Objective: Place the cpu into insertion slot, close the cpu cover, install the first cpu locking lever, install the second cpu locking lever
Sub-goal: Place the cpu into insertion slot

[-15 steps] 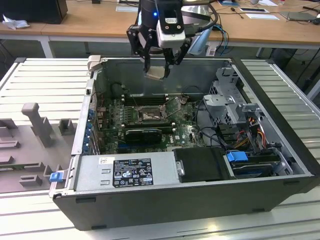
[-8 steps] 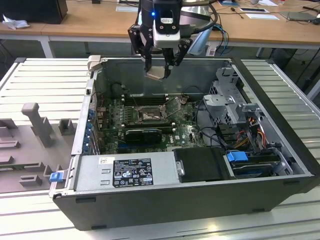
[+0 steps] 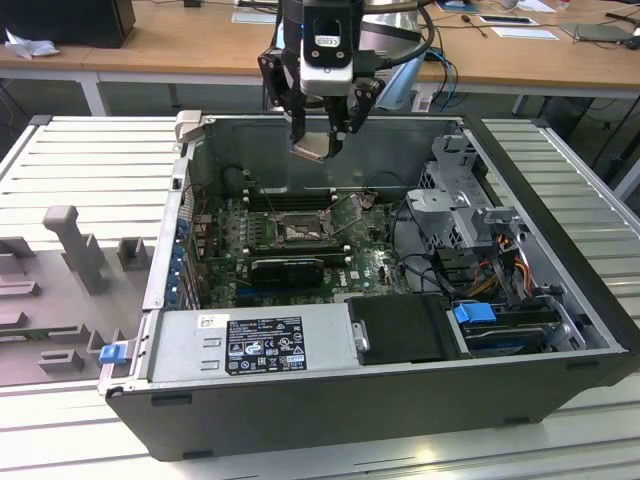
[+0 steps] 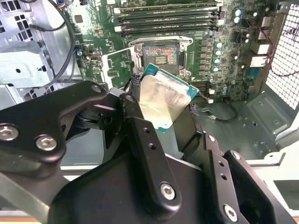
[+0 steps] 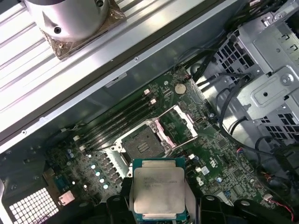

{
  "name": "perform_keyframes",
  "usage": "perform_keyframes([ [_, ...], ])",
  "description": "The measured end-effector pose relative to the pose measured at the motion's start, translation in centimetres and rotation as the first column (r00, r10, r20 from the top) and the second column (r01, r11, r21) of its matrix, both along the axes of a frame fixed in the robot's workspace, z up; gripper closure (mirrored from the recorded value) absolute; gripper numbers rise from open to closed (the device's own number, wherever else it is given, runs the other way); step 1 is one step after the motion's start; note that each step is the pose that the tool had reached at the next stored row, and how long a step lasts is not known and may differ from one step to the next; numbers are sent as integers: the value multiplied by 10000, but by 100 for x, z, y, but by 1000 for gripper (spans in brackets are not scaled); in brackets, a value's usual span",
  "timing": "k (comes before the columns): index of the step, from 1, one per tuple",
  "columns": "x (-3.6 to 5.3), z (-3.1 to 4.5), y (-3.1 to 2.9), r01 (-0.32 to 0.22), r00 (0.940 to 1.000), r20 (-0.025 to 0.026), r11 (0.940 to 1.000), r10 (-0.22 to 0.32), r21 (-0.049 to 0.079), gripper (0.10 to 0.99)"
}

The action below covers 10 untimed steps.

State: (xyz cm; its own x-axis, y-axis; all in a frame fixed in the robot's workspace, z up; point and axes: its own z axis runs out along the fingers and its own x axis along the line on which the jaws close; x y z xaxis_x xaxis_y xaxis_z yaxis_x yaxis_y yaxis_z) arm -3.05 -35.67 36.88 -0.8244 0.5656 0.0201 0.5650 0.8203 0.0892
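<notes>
The pincer [image 3: 318, 138] is clenched on the cpu [image 3: 320, 151], gripping it by two opposite edges. In both wrist views the chip's pale metal face is turned to the camera, with a green rim around it. It hangs in the air above the open computer case [image 3: 560, 260], clear of the board.

In the exterior view, at six o'clock from the pincer, the insertion slot [image 3: 296, 232] lies bare on the green motherboard [image 3: 370, 270]. The cpu cover [image 3: 347, 212] is swung up and open at about three o'clock of the slot. The long black memory slots [image 3: 288, 199] run at twelve o'clock of the slot and a black card [image 3: 287, 268] lies at six o'clock of it.

At three o'clock of the board is a grey drive cage [image 3: 455, 195] with loose cables. Along the case's six o'clock wall sits a labelled silver power supply [image 3: 250, 345].

The case lies on its side on a ribbed pale grey table [image 3: 90, 160]. A grey moulded fixture [image 3: 70, 250] rests on that table at nine o'clock of the case. At twelve o'clock stands a wooden table [image 3: 200, 40] carrying papers and cables.
</notes>
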Motion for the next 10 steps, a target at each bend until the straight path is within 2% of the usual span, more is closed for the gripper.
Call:
perform_keyframes([
  [10, 0, 0, 0, 669, 9978, 0, 9978, -669, 0, 557],
])
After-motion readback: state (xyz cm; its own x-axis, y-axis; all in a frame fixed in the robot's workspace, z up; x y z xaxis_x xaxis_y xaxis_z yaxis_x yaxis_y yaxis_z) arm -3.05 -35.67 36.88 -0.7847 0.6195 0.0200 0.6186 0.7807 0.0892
